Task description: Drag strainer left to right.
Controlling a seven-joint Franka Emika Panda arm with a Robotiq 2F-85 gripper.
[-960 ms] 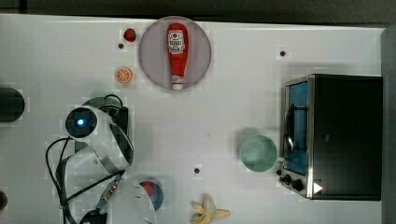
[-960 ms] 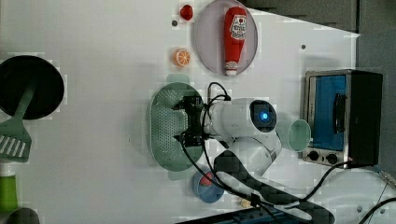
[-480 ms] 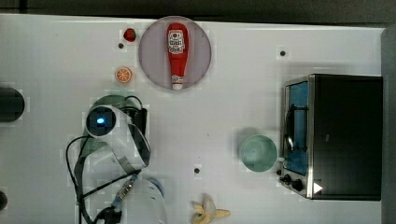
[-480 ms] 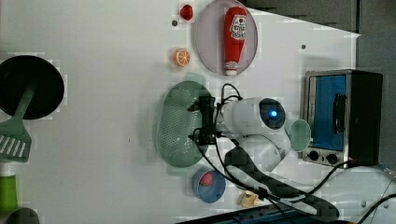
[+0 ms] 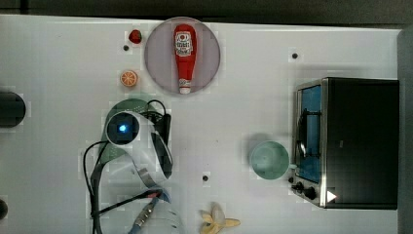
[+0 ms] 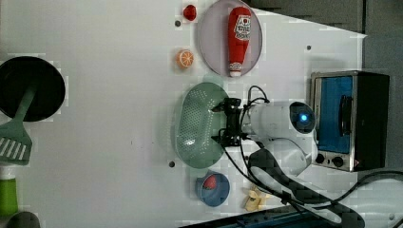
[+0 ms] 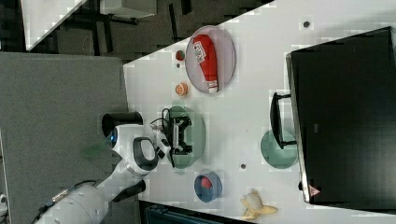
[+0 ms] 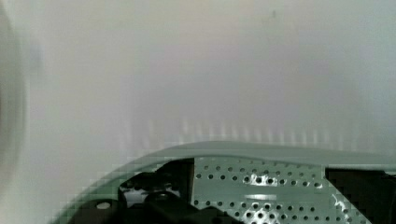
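Left view: strainer (image 6: pixel 197 126) lies with its long axis running top to bottom of the picture, hollow side up, on the white table (image 6: pixel 95 71) roughly mid-table. Pale mint-green oval, wide smooth rim, grid of small holes across the basin (holes also plain in the wrist view, where rim and perforated floor (image 8: pixel 261 182) sit under the dark fingers). Going left to right in the left view: a black pan (image 6: pixel 28 88) with a green spatula (image 6: pixel 16 135) at the table's left edge, then the strainer, then the gripper (image 6: pixel 227 124) over the strainer's right rim, fingers spread wide with one toward each end of that rim side; whether they touch the plastic cannot be told. Just above the strainer sits an orange slice (image 6: pixel 185 59); beyond it a round plate (image 6: pixel 209 42) carrying a ketchup bottle (image 6: pixel 239 39). Below the strainer, a blue bowl (image 6: pixel 212 189) and a banana (image 6: pixel 254 197). Far right stands a toaster oven (image 6: pixel 349 118). Table surface is plain white with a few small dark holes; right view shows grey floor (image 7: pixel 56 102) beside it.
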